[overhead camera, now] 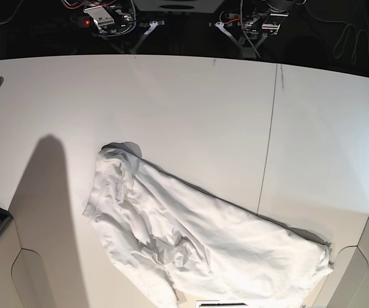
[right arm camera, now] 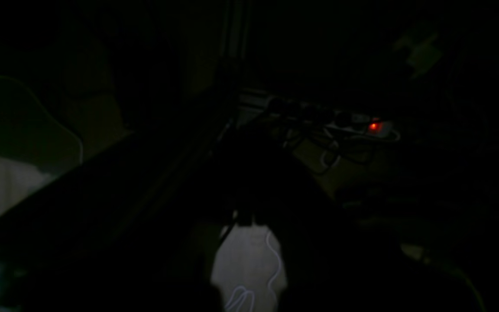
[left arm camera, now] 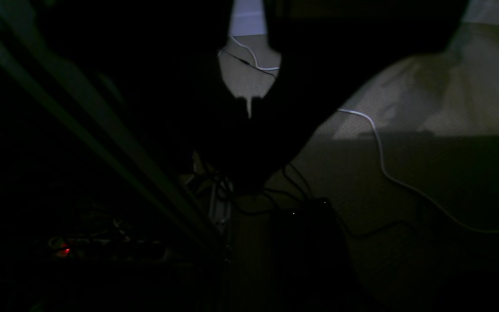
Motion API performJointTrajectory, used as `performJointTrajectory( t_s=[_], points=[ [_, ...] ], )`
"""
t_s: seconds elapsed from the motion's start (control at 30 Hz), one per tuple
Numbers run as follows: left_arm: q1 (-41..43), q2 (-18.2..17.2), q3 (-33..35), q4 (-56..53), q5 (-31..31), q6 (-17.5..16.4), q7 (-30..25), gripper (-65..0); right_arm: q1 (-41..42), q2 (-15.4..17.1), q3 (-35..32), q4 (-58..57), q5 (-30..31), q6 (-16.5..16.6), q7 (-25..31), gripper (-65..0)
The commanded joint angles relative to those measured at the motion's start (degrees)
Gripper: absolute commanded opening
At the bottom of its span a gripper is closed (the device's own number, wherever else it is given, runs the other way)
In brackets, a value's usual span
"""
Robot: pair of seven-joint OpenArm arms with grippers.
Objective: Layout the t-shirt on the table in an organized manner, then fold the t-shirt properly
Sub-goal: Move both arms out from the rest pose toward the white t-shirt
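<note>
Lying crumpled on the surface (overhead camera: 190,109), the t-shirt (overhead camera: 197,240) sits in the near half of the base view, stretched diagonally from centre-left toward the near right corner. Its left part is bunched with heavy wrinkles; the right part is flatter and reaches a rounded cut-out at the near edge. A thin dark seam (overhead camera: 269,135) runs across the surface, meeting the shirt's upper edge. A dark shadow (overhead camera: 46,186) falls on the surface left of the shirt.

Neither arm reaches over the surface in the base view. Both wrist views are very dark. The left end effector (left arm camera: 249,104) shows only as a black silhouette over pale floor with a white cable (left arm camera: 383,169); cannot tell its state. The right end effector (right arm camera: 249,229) is likewise silhouetted, state unclear. A red light (right arm camera: 375,126) glows on a power strip.
</note>
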Motion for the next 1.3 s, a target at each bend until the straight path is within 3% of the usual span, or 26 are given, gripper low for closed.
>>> performJointTrajectory(
  t_s=[0.0, 0.73, 0.87, 1.27],
  points=[
    [-0.3, 0.1, 0.1, 0.4, -0.1, -0.6, -0.5, -65.0, 0.4, -0.2, -0.1, 0.7, 0.2, -0.2, 0.6, -65.0],
    [-0.2, 0.1, 0.1, 0.4, -0.1, -0.6, -0.5, -65.0, 0.4, -0.1, -0.1, 0.9, 0.2, -0.2, 0.6, -65.0],
    [0.3, -0.3, 0.1, 0.4, -0.2, -0.5, -0.5, -65.0, -0.1, 0.0, -0.1, 0.9, 0.2, -2.1, 0.6, -65.0],
    [8.3, -5.2, 0.1, 5.5, -3.9, -0.6, -1.4, -65.0, -8.0, 4.9, -0.1, 4.4, 0.2, -2.4, 0.6, -65.0]
  ],
)
